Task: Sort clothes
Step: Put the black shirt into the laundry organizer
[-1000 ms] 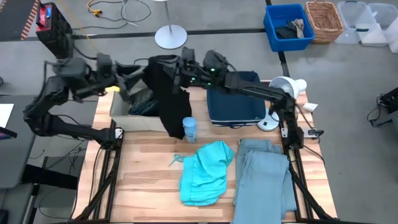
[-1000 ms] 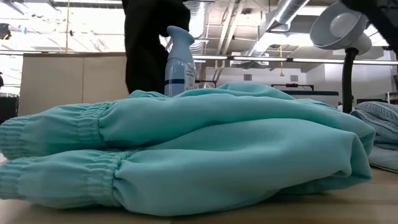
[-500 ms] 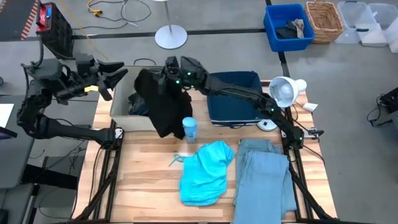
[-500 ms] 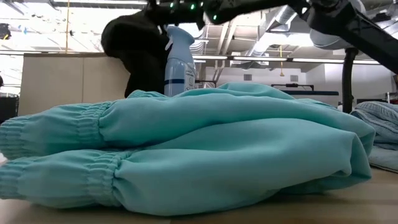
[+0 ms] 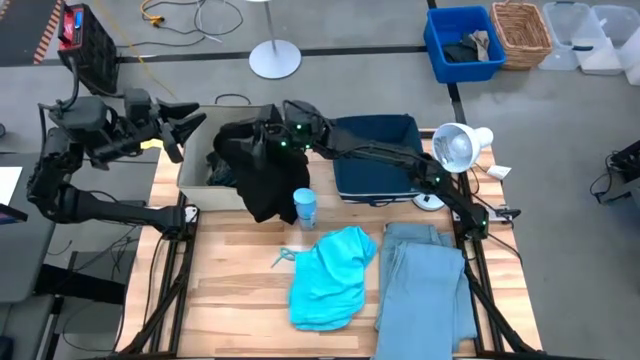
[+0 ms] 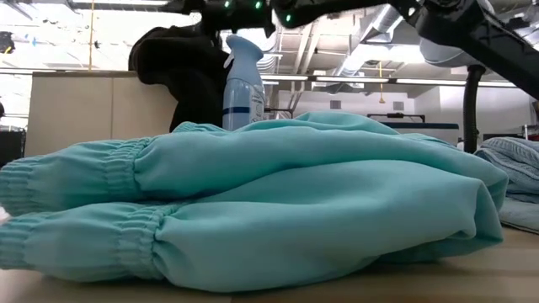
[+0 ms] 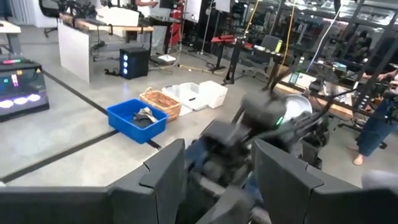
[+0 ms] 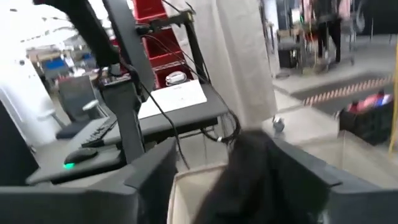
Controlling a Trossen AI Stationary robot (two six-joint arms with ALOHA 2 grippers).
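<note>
The black garment (image 5: 258,170) is being let go by the right gripper (image 5: 262,141), whose fingers are opening at its upper edge; the cloth droops over the near wall of the beige fabric box (image 5: 194,180) and down toward the table, just beside a blue spray bottle (image 5: 305,207). Inside the box lies another dark garment (image 5: 224,172), partly hidden. The left gripper (image 5: 187,112) hovers off the table's back left corner, beside the box, its fingers half open and empty.

Nearer the front, the turquoise garment (image 5: 328,277) lies bunched on the pale wooden table (image 5: 232,270), and the grey-blue trousers (image 5: 422,287) stretch flat along the right edge, close beside it. A navy fabric bin (image 5: 378,158) sits behind them, with a white desk lamp (image 5: 458,146) at the table's right corner.

Around the table the floor is grey concrete. A blue crate (image 5: 464,42), a wicker basket (image 5: 522,32) and clear tubs (image 5: 592,35) stand at the far right, a round lamp base (image 5: 274,58) sits farther back, and desks show beyond.
</note>
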